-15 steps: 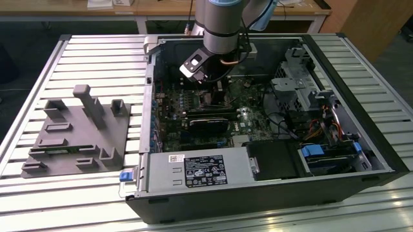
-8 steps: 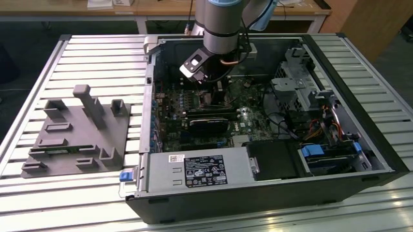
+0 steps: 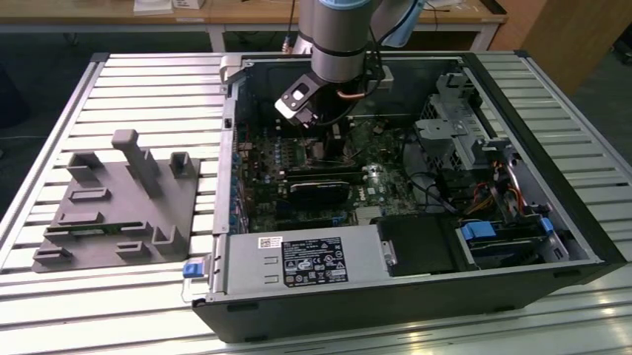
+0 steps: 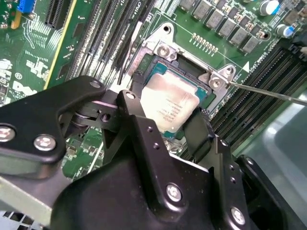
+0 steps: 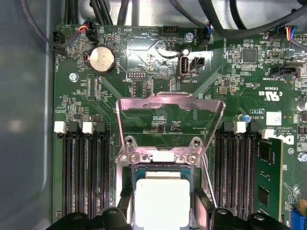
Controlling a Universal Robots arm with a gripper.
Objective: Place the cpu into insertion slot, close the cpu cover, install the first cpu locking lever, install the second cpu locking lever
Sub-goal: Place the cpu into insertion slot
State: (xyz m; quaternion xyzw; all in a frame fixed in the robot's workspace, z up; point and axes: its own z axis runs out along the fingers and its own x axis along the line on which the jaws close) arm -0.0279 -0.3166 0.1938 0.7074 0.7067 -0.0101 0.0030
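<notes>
gripper [image 4: 167, 114] open around cpu [image 5: 161, 201], chip down at slot [image 4: 191, 72], cover [image 5: 144, 103] flipped up. risk imo: chip cocked = bent pins, or fingers snag slot rim.

Dull, pale matt metal on the cpu [image 5: 162, 201]; bright, smooth silvery metal on the cpu cover [image 5: 134, 104]; glossy green circuit board [image 5: 158, 52]; ribbed, brushed-metal bench [image 3: 148, 81].

I see the chip [image 5: 163, 201], pale metal top facing up, lying level inside the black-rimmed slot [image 5: 163, 170]. I cannot tell whether it is fully seated. The silvery cover [image 5: 170, 101] stands swung open at the slot's edge.
</notes>
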